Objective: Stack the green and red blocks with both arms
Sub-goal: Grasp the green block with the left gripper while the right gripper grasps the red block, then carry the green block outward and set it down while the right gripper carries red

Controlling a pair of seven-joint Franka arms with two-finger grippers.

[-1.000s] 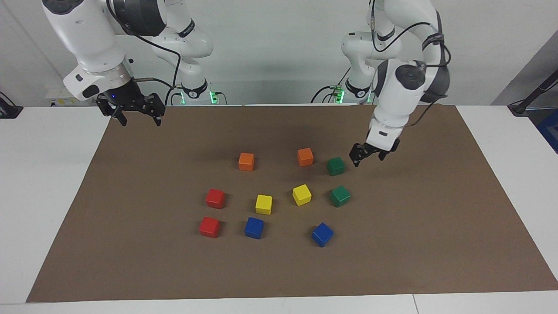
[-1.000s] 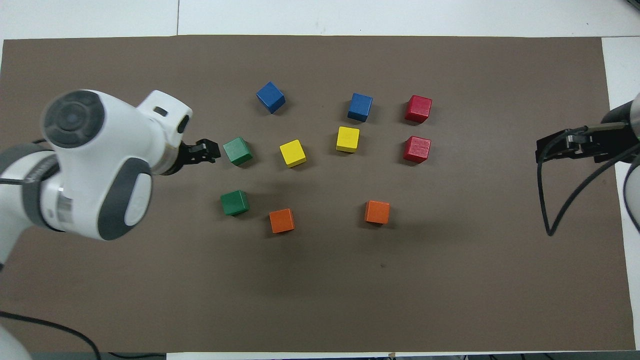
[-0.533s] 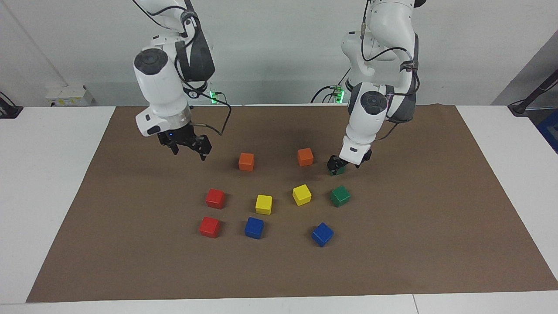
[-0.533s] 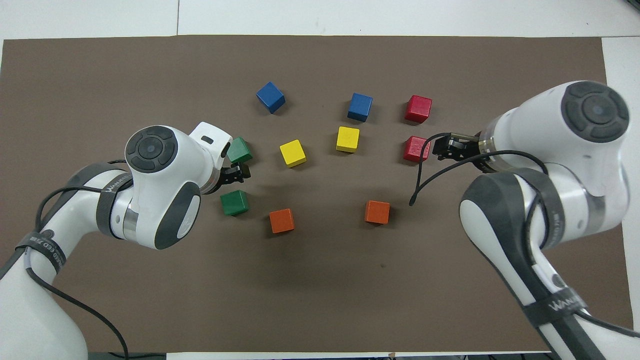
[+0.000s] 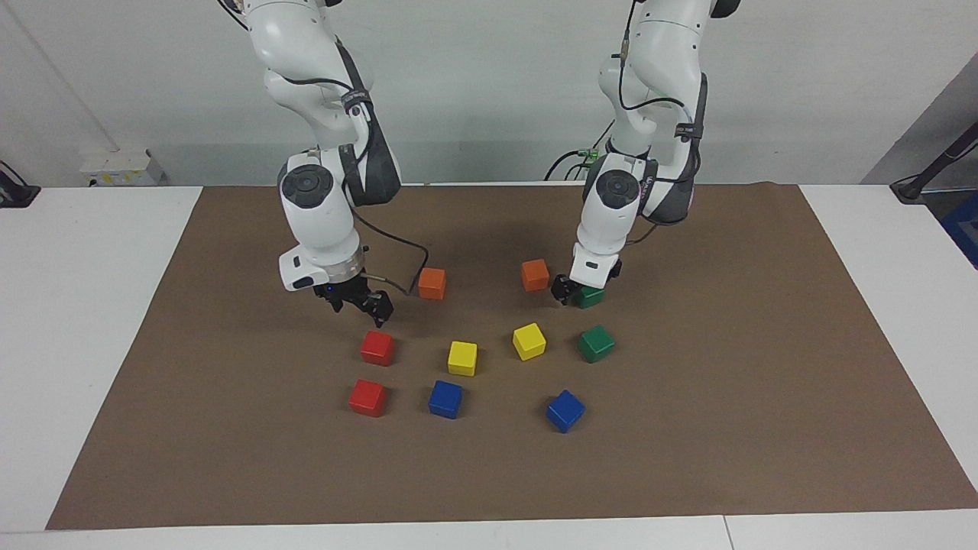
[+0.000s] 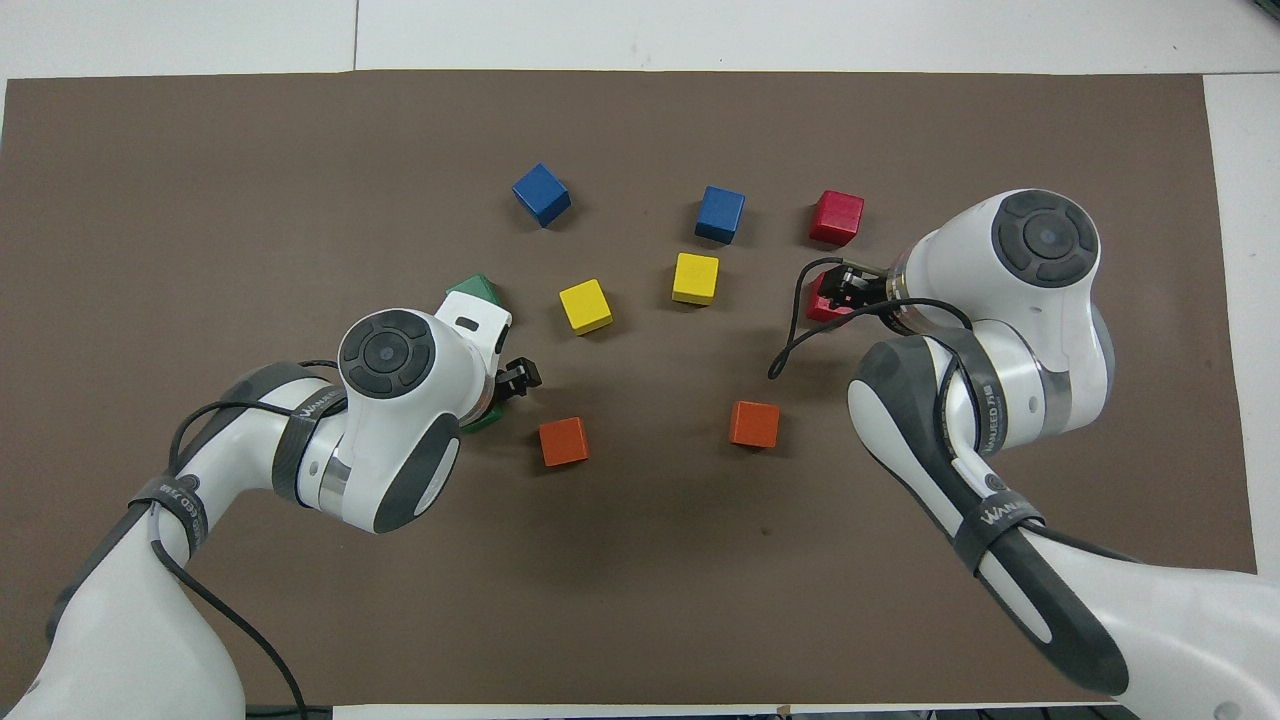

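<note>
Facing view: left pincer (image 5: 574,292) straddles a green block (image 5: 589,296) — right pincer (image 5: 357,303), spread wide, hangs over a red block (image 5: 377,347)

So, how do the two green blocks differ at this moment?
The green block nearer the robots sits beside an orange block, with the left end effector down at it. The farther green block stands beside a yellow block, turned at a slight angle. Both are same-size cubes resting on the brown mat.
</note>
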